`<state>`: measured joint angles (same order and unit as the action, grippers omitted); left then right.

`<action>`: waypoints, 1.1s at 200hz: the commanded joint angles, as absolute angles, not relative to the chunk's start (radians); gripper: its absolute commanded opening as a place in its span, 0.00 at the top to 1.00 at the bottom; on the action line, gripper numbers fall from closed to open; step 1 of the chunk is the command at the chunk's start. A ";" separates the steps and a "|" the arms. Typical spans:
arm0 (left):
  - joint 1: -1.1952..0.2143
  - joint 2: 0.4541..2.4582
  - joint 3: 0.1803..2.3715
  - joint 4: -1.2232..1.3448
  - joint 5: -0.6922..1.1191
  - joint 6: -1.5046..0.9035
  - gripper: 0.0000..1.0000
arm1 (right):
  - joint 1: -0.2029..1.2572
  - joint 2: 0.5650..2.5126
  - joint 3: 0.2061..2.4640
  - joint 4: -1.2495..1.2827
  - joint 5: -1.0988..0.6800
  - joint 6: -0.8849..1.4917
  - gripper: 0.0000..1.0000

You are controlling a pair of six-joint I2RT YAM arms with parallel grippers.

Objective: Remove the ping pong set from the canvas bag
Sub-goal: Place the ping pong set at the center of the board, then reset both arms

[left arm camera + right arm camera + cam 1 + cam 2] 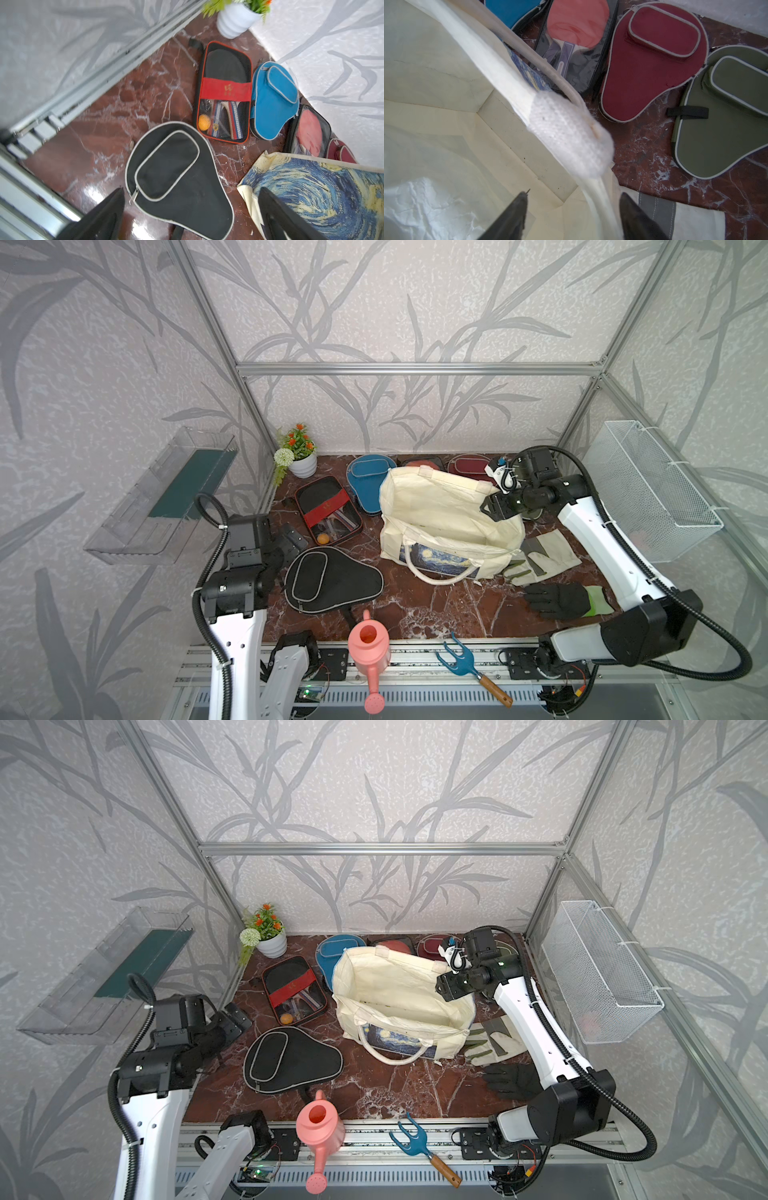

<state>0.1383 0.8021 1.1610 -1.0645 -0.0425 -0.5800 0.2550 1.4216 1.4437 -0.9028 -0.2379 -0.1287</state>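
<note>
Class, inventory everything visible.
canvas bag: 1, cream, centre
black cover: 1, front left
black-and-red case: 1, left side
blue cover: 1, back left
red-faced paddle: 1, behind bag
maroon cover: 1, behind bag
olive cover: 1, back right
work gloves: 2, cream, beside bag
black glove: 1, front right
potted plant: 1, back-left corner
watering can: 1, pink, front
hand fork: 1, blue, front
wire basket: 1, right wall
clear bin: 1, left wall
left gripper: open, by black cover
right gripper: open, at bag rim
</note>
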 commanded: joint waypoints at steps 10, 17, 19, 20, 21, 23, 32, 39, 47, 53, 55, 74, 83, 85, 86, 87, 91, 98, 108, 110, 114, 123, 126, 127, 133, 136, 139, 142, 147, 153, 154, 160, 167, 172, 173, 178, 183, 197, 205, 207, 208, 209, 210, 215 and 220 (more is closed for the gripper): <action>0.072 0.858 1.208 -0.826 -0.131 -0.339 0.01 | 0.249 1.352 1.495 -0.860 -0.258 -0.078 0.01; 0.049 0.869 1.204 -0.773 -0.132 -0.316 0.01 | 0.243 1.337 1.510 -0.851 -0.255 -0.070 0.01; 0.043 0.874 1.204 -0.756 -0.134 -0.309 0.01 | 0.238 1.332 1.514 -0.848 -0.255 -0.067 0.01; 0.039 0.877 1.204 -0.748 -0.134 -0.304 0.01 | 0.237 1.329 1.515 -0.845 -0.255 -0.065 0.01; 0.035 0.880 1.204 -0.740 -0.135 -0.300 0.01 | 0.234 1.327 1.517 -0.841 -0.254 -0.062 0.01; 0.027 0.885 1.204 -0.724 -0.136 -0.295 0.01 | 0.230 1.321 1.520 -0.837 -0.252 -0.058 0.01; -0.004 0.916 1.205 -0.672 -0.138 -0.248 0.01 | 0.206 1.297 1.529 -0.808 -0.256 -0.042 0.01; -0.029 0.943 1.207 -0.630 -0.149 -0.218 0.01 | 0.185 1.277 1.529 -0.778 -0.258 -0.030 0.01; -0.057 0.977 1.203 -0.585 -0.156 -0.185 0.01 | 0.154 1.254 1.520 -0.733 -0.258 -0.012 0.01; -0.074 1.001 1.196 -0.544 -0.167 -0.168 0.01 | 0.132 1.241 1.509 -0.705 -0.271 -0.006 0.01; -0.080 1.009 1.192 -0.531 -0.171 -0.163 0.01 | 0.119 1.238 1.507 -0.694 -0.275 -0.002 0.01; -0.100 1.074 1.150 -0.413 -0.180 -0.144 0.01 | 0.031 1.218 1.437 -0.582 -0.271 0.008 0.01; -0.101 1.106 1.131 -0.368 -0.176 -0.142 0.01 | -0.002 1.221 1.398 -0.539 -0.240 0.015 0.01; -0.101 1.112 1.125 -0.357 -0.176 -0.140 0.01 | -0.008 1.223 1.392 -0.532 -0.236 0.013 0.01; -0.101 1.115 1.122 -0.355 -0.175 -0.139 0.01 | -0.012 1.223 1.388 -0.529 -0.235 0.012 0.01; -0.100 1.118 1.118 -0.349 -0.175 -0.139 0.01 | -0.014 1.225 1.384 -0.526 -0.233 0.010 0.01; -0.101 1.132 1.106 -0.326 -0.174 -0.134 0.01 | -0.023 1.230 1.369 -0.512 -0.228 0.005 0.01; -0.101 1.153 1.084 -0.293 -0.172 -0.125 0.01 | -0.032 1.237 1.337 -0.483 -0.204 -0.004 0.01; -0.100 1.176 1.050 -0.255 -0.183 -0.118 0.01 | -0.032 1.245 1.286 -0.442 -0.167 -0.019 0.01; -0.100 1.179 1.043 -0.249 -0.186 -0.119 0.01 | -0.032 1.247 1.275 -0.435 -0.162 -0.023 0.01; -0.100 1.184 1.030 -0.237 -0.189 -0.115 0.01 | -0.032 1.249 1.253 -0.419 -0.152 -0.028 0.01; -0.101 1.187 0.991 -0.200 -0.186 -0.094 0.01 | -0.032 1.248 1.191 -0.363 -0.133 -0.034 0.01; -0.101 1.186 0.973 -0.186 -0.187 -0.089 0.01 | -0.032 1.246 1.169 -0.342 -0.130 -0.038 0.01; -0.100 1.186 0.968 -0.181 -0.187 -0.088 0.01 | -0.032 1.246 1.162 -0.336 -0.129 -0.039 0.01; -0.100 1.180 0.936 -0.150 -0.190 -0.080 0.01 | -0.032 1.245 1.121 -0.300 -0.121 -0.040 0.01; -0.101 1.178 0.919 -0.129 -0.189 -0.069 0.01 | -0.032 1.245 1.104 -0.281 -0.114 -0.040 0.01; -0.101 1.174 0.899 -0.109 -0.187 -0.059 0.01 | -0.032 1.246 1.082 -0.262 -0.108 -0.038 0.01; -0.101 1.171 0.882 -0.090 -0.189 -0.048 0.01 | -0.033 1.247 1.064 -0.244 -0.107 -0.036 0.01; -0.100 1.167 0.849 -0.056 -0.204 -0.036 0.01 | -0.032 1.254 1.037 -0.219 -0.113 -0.038 0.01; -0.101 1.167 0.816 -0.018 -0.223 -0.023 0.01 | -0.032 1.265 1.011 -0.191 -0.113 -0.035 0.01; -0.100 1.167 0.812 -0.015 -0.224 -0.020 0.01 | -0.032 1.267 1.007 -0.185 -0.112 -0.034 0.01; -0.098 1.174 0.785 0.018 -0.242 -0.008 0.01 | -0.031 1.280 0.983 -0.153 -0.107 -0.026 0.01; -0.100 1.185 0.766 0.039 -0.270 -0.015 0.01 | -0.031 1.297 0.956 -0.114 -0.106 -0.015 0.01; -0.099 1.197 0.759 0.046 -0.281 -0.020 0.01 | -0.031 1.309 0.937 -0.086 -0.105 -0.010 0.01; -0.100 1.200 0.757 0.047 -0.282 -0.021 0.01 | -0.030 1.313 0.933 -0.078 -0.104 -0.010 0.01; -0.099 1.212 0.753 0.054 -0.286 -0.024 0.01 | -0.029 1.328 0.914 -0.048 -0.094 -0.001 0.01; -0.099 1.227 0.749 0.067 -0.296 -0.029 0.01 | -0.029 1.343 0.897 -0.016 -0.089 0.009 0.01; -0.099 1.259 0.728 0.099 -0.335 -0.051 0.01 | -0.026 1.381 0.848 0.069 -0.057 0.022 0.01; -0.099 1.263 0.695 0.141 -0.358 -0.063 0.01 | -0.026 1.401 0.813 0.137 -0.057 0.022 0.01; -0.099 1.263 0.689 0.153 -0.362 -0.065 0.01 | -0.025 1.404 0.804 0.158 -0.055 0.022 0.01; -0.100 1.262 0.683 0.159 -0.364 -0.065 0.01 | -0.025 1.406 0.799 0.169 -0.053 0.021 0.01; -0.100 1.262 0.680 0.166 -0.366 -0.065 0.01 | -0.024 1.409 0.795 0.179 -0.053 0.020 0.01; -0.100 1.262 0.673 0.174 -0.369 -0.065 0.01 | -0.023 1.411 0.789 0.188 -0.051 0.020 0.01; -0.100 1.258 0.650 0.207 -0.381 -0.067 0.01 | -0.022 1.420 0.763 0.243 -0.046 0.021 0.01; -0.100 1.254 0.620 0.242 -0.400 -0.071 0.01 | -0.020 1.426 0.738 0.302 -0.051 0.021 0.01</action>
